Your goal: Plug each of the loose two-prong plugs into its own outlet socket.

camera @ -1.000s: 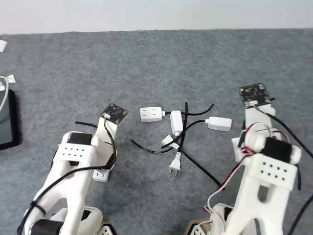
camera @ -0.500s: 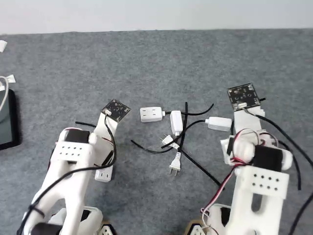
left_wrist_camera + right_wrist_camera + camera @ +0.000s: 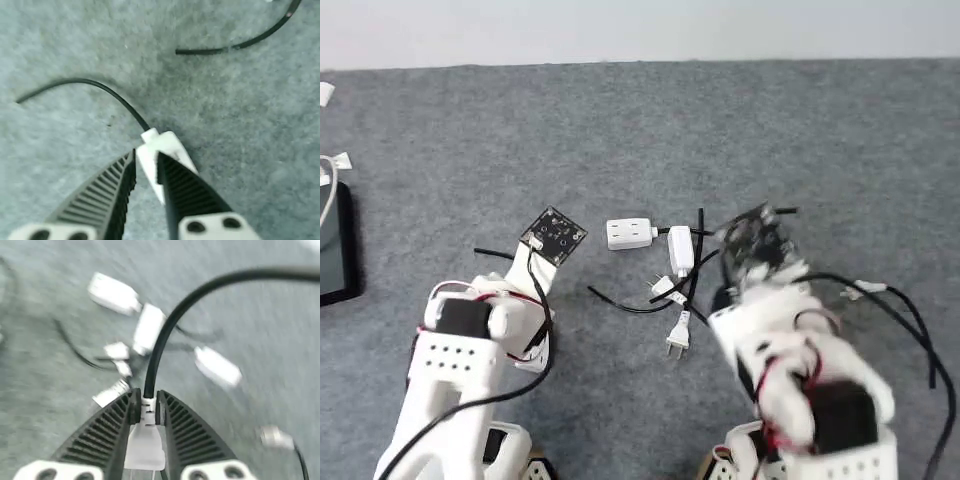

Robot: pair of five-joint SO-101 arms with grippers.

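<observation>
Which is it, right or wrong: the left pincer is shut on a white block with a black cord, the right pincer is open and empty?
Wrong on the right pincer: the right wrist view shows it shut on a white connector with a black cable. The left pincer is not shut on but slightly open above a white block with a black cord.

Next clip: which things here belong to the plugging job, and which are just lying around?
Job:
- left hand, slightly open above a white corded piece
- right hand, shut on a second corded piece
- white socket
- loose plug

Lying about:
- dark screen at the table's edge
- white scrap
</observation>
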